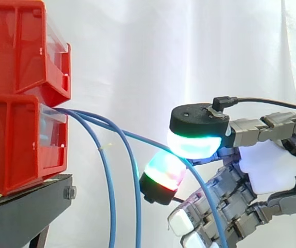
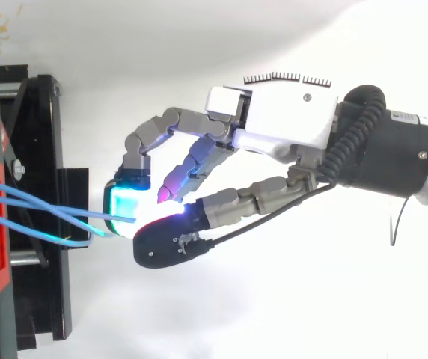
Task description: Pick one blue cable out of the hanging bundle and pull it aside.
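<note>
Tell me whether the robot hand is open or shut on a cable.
Shut: the robot hand pinches one blue cable between two glowing pads, apart from the other two cables.

Blue cable bundle (image 1: pixel 75 114): three thin strands, one held off to the side.
Exit together from the gap between stacked red bins (image 1: pixel 13 129), at left of side view. Two hang just beside each other in loose arcs, left strand (image 1: pixel 110 206) and right strand (image 1: pixel 138 206), dropping near-vertical to the bottom edge. Pulled cable (image 1: pixel 143 137) runs taut rightward and slightly down, well apart from the pair at its far end. Pinched between two glowing pads (image 1: pixel 194 145) of the hand (image 1: pixel 267 165), one above, one beneath; bends sharply there, then falls steeply along the curled fingers. From top: strands fan slightly from bins toward pads.
</note>
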`<state>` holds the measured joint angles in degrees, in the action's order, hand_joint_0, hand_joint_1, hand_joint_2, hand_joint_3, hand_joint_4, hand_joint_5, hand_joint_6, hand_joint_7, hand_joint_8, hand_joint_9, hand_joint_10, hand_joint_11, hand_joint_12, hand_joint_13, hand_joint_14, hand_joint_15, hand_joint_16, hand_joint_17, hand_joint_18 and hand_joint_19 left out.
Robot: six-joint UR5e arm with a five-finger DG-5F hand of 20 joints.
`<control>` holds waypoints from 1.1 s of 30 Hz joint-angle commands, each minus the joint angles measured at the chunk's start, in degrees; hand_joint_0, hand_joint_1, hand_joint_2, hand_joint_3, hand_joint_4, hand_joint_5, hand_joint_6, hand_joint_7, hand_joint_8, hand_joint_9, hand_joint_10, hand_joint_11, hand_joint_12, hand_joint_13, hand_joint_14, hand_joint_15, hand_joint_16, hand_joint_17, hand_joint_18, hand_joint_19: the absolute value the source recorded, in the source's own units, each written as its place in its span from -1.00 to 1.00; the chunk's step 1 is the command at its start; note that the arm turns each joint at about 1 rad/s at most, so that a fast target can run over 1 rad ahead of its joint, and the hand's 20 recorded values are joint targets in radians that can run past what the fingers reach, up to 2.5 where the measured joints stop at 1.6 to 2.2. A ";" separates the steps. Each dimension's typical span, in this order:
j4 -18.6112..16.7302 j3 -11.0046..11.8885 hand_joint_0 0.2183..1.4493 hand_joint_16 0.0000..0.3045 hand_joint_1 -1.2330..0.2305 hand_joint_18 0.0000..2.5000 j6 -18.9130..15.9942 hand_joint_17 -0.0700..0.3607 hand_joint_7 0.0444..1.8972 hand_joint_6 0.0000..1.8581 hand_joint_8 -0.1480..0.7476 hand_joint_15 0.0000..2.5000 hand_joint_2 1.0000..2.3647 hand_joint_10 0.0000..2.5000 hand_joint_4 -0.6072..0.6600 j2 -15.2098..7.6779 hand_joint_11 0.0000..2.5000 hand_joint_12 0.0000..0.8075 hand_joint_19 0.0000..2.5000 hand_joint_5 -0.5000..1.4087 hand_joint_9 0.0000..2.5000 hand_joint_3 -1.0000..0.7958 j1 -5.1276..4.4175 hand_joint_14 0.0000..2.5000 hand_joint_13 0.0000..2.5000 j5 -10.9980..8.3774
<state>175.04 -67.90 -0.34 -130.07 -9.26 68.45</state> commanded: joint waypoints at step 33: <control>0.83 -0.22 -0.40 -0.64 -0.54 -0.41 -1.07 -0.11 0.07 -0.05 -0.06 -0.61 -0.98 -0.99 -0.47 0.08 -0.84 -0.04 -0.64 -0.51 -0.07 0.29 -0.05 -0.99 -0.25 4.49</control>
<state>174.49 -68.11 -1.22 -130.02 -9.33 70.84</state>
